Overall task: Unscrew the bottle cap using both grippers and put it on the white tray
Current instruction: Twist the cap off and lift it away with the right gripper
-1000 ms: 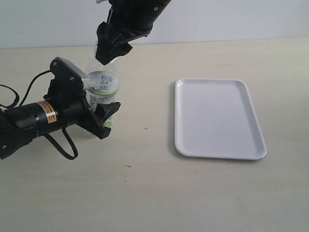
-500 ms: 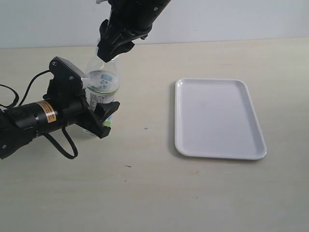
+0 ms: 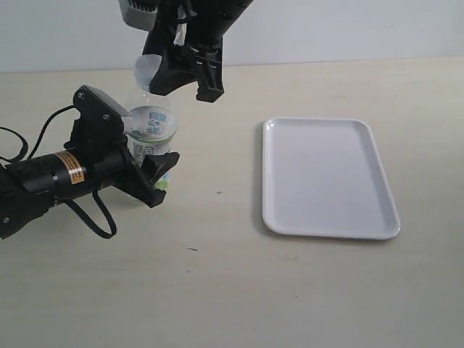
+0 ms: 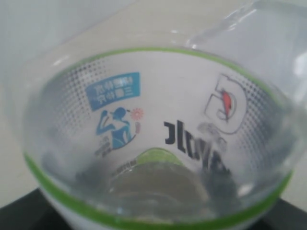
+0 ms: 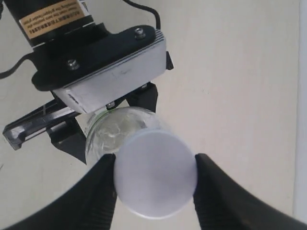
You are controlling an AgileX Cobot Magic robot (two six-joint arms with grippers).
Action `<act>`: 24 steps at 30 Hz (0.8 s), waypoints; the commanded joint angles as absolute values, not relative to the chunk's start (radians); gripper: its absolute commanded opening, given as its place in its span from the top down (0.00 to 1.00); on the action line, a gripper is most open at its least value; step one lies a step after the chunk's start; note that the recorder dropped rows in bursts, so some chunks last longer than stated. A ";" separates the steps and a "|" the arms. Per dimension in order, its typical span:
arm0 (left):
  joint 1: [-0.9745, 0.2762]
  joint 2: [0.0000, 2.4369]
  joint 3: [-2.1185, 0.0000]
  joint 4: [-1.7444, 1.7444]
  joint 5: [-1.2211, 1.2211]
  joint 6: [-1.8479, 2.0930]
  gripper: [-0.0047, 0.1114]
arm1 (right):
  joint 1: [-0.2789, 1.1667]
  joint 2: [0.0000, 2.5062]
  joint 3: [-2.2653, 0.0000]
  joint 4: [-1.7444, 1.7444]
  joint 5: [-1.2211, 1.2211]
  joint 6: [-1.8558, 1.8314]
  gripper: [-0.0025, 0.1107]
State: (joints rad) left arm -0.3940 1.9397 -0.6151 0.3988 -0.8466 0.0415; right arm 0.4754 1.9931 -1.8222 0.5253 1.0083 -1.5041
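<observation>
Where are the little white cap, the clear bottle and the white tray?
small round white plastic cap point(image 5: 156, 173), right wrist view, flat top.
clear plastic labelled bottle point(image 3: 154, 125), exterior view, its label.
flat rectangular white plastic tray point(image 3: 330, 177), exterior view, bare floor.

Soft, even room light, faint shadows on the bench point(image 3: 290, 290); the bottle point(image 4: 153, 143) fills the left wrist view, blurred, with glare on its plastic

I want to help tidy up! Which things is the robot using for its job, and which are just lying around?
For the job: bottle, bottle cap, left tool, right tool, white tray.
Just lying about: black cable, tiny dark speck on the table.
</observation>
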 commanded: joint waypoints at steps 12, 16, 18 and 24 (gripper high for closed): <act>-0.400 1.929 -0.617 0.406 -0.870 0.045 0.96 | 0.476 1.988 -1.822 0.553 1.000 -2.068 0.98; -0.400 1.929 -0.617 0.406 -0.870 0.045 0.96 | 0.476 1.980 -1.822 0.568 1.007 -2.065 0.98; -0.400 1.929 -0.617 0.406 -0.870 0.045 0.96 | 0.476 1.961 -1.822 0.571 1.034 -2.044 0.98; -0.400 1.929 -0.617 0.392 -0.885 0.020 0.96 | 0.476 1.829 -1.822 0.568 1.112 -1.696 0.98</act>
